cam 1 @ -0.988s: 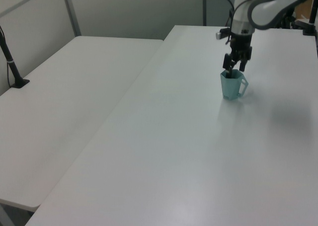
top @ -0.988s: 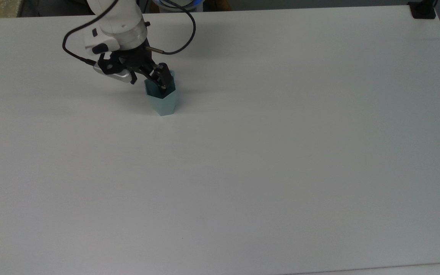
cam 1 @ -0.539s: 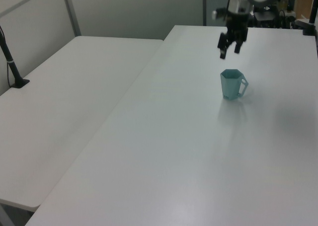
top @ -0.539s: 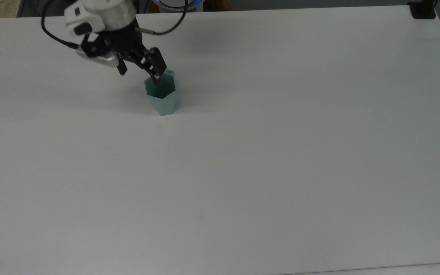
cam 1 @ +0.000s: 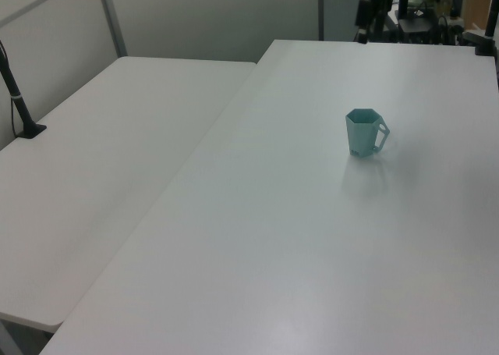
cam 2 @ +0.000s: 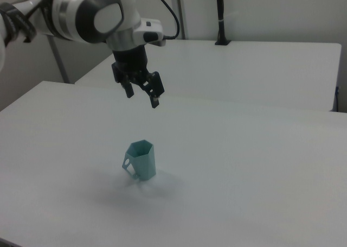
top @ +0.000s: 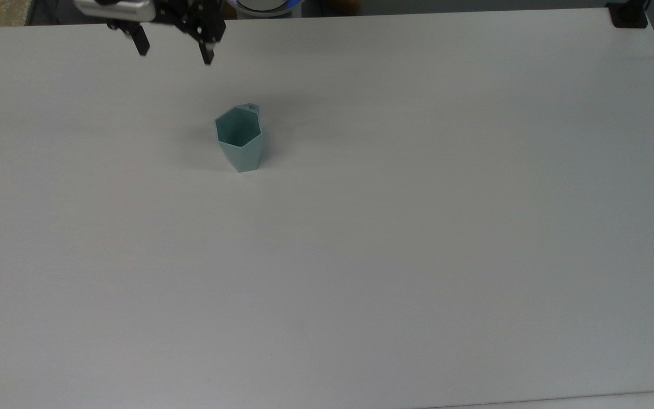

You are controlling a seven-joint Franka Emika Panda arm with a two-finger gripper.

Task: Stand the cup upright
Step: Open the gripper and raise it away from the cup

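Note:
The pale teal faceted cup [top: 240, 139] stands upright on the white table [top: 418, 227], its hexagonal mouth facing up. In the left view the cup [cam 1: 363, 133] has its loop handle toward the left view's right; in the right view the cup [cam 2: 142, 160] shows its handle toward the right view's left. My gripper [top: 175, 50] is open and holds nothing, hanging well above the table near the top view's upper left. In the right view the gripper [cam 2: 142, 94] hovers high over the cup and apart from it.
A second white table [cam 1: 101, 160] adjoins on the left view's left, with a black post [cam 1: 19, 97] clamped to it. A black clamp [top: 628, 14] sits at the table's far right corner in the top view.
My gripper has let go of the cup's rim and risen away, moving up and to the top view's upper left. The cup stays upright where it stood.

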